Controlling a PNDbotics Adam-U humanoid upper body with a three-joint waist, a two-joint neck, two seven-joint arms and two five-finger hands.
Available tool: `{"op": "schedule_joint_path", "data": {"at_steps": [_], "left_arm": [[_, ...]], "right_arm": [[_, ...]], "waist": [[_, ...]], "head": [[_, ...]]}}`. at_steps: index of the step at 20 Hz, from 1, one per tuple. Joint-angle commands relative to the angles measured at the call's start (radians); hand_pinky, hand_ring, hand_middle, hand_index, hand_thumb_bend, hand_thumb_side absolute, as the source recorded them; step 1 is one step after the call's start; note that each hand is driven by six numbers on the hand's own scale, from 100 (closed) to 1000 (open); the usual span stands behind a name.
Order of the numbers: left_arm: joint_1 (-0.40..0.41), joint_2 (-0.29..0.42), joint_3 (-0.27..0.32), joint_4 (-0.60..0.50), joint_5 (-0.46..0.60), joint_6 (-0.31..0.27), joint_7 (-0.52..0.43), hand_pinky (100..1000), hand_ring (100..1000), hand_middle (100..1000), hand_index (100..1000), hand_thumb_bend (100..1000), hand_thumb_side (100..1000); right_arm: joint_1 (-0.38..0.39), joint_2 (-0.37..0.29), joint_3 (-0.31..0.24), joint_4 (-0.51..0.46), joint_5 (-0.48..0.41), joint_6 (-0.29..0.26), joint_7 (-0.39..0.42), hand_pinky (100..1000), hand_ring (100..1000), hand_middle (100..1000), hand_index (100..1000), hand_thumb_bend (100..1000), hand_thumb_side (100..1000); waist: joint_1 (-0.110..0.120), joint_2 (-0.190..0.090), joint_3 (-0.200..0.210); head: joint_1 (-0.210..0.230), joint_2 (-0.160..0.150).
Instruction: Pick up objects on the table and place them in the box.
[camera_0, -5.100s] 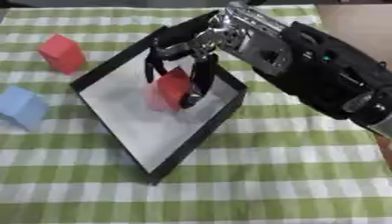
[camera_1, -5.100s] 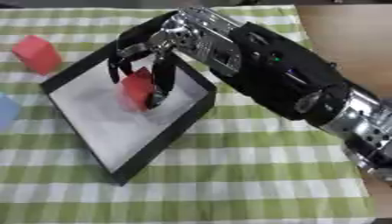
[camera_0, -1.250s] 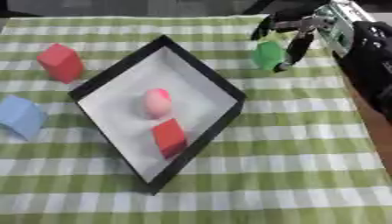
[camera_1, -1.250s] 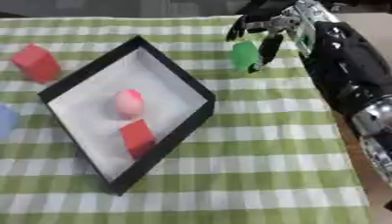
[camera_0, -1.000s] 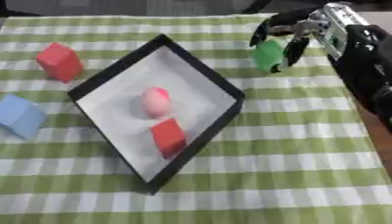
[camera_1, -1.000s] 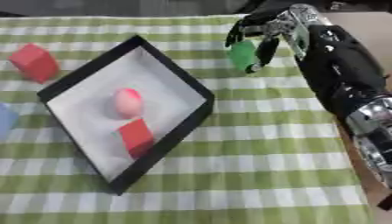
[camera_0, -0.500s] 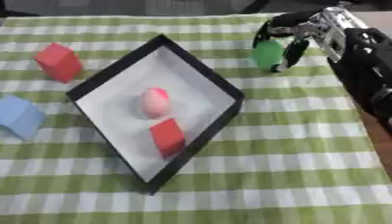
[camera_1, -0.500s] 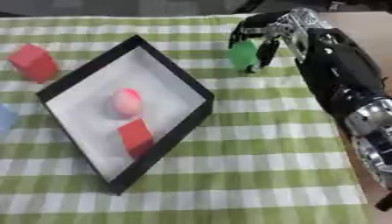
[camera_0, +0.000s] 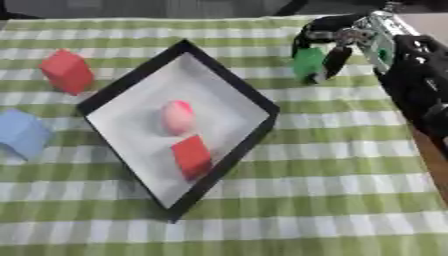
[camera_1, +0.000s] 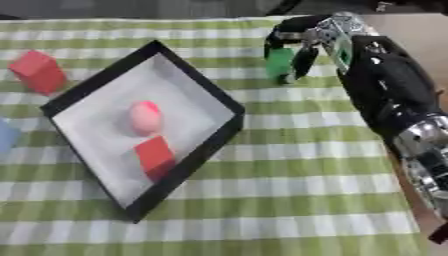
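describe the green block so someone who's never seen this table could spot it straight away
Start at the black-rimmed box with a white floor in the middle of the green-and-white checked tablecloth. Look beyond its right corner, toward the table's far right: the small green block sits there with the right robot hand curled around it. It is the only green piece; the others are red, pink or blue.
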Motion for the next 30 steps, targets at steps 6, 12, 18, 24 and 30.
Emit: {"op": "schedule_joint_path", "data": {"at_steps": [6, 12, 18, 24, 30], "left_arm": [[-0.003, 0.023, 0.008, -0.011, -0.002, -0.002, 0.003, 804, 891, 788, 843, 307, 770], [0.002, 0.027, 0.01, -0.01, -0.005, -0.002, 0.006, 804, 891, 788, 843, 306, 770], [0.004, 0.031, 0.01, -0.01, -0.006, -0.002, 0.006, 804, 891, 787, 843, 303, 771], [0.002, 0.031, 0.007, -0.012, -0.007, 0.0, 0.004, 804, 891, 787, 842, 304, 769], [0.0, 0.031, 0.004, -0.014, -0.006, 0.001, 0.002, 804, 891, 788, 842, 305, 768]], "right_arm": [[-0.038, -0.098, 0.046, -0.199, -0.192, 0.038, 0.086, 769, 609, 386, 545, 321, 100], [-0.045, -0.177, 0.099, -0.443, -0.395, 0.104, 0.164, 764, 604, 391, 551, 317, 100], [-0.03, -0.244, 0.166, -0.734, -0.575, 0.191, 0.249, 757, 603, 402, 559, 335, 100], [-0.05, -0.252, 0.265, -0.964, -0.693, 0.275, 0.294, 744, 595, 405, 558, 347, 100], [-0.101, -0.21, 0.348, -1.068, -0.724, 0.34, 0.316, 733, 588, 411, 560, 356, 100]], "waist": [[0.006, -0.005, -0.01], [0.001, -0.01, -0.019], [-0.003, -0.015, -0.021], [-0.005, -0.018, -0.017], [-0.005, -0.021, -0.014]], "head": [[0.001, 0.011], [0.001, 0.017], [0.0, 0.019], [-0.006, 0.016], [-0.009, 0.019]]}}
